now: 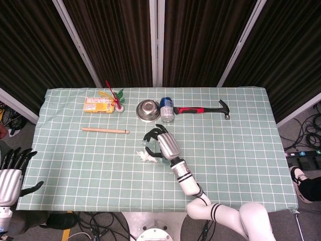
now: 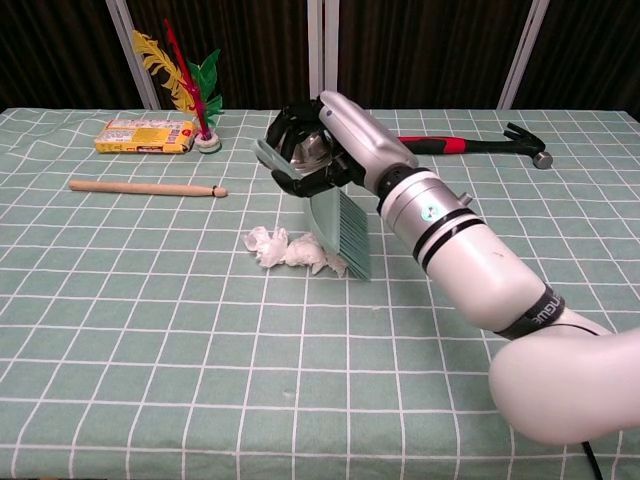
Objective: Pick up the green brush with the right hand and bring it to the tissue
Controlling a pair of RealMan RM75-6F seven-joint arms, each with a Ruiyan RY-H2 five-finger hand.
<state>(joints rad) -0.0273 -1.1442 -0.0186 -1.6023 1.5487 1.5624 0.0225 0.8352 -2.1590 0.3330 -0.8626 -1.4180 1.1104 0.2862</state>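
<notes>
While the checked green tablecloth (image 2: 120, 330) carries a good deal of clutter, only the crumpled tissue (image 2: 285, 248) near its middle matters for the move in hand, and everything else is best placed from it. Reaching across from the robot's right side, the right arm ends in the right hand (image 2: 325, 150), which sits just above and slightly behind the tissue with its fingers (image 2: 292, 186) curled tight around the handle of the green brush (image 2: 338, 228). From that grip the brush hangs down and forward, its long axis steeply tilted, so the handle end is up in the hand and the bristle edge is low, touching or all but touching the right-hand lump of the tissue; the chest view cannot settle which. My reading is that the carry is essentially finished and any further travel would be a small push leftward along the tissue's own length. Far off to the left of the tissue, off the table edge in the head view, the left hand (image 1: 11, 173) idles with fingers spread and nothing in them. Behind the tissue lie the steel bowl (image 1: 148, 109), the can (image 1: 167, 109) and the red-handled hammer (image 2: 470, 143); behind and to the left lies the wooden stick (image 2: 148, 187).
</notes>
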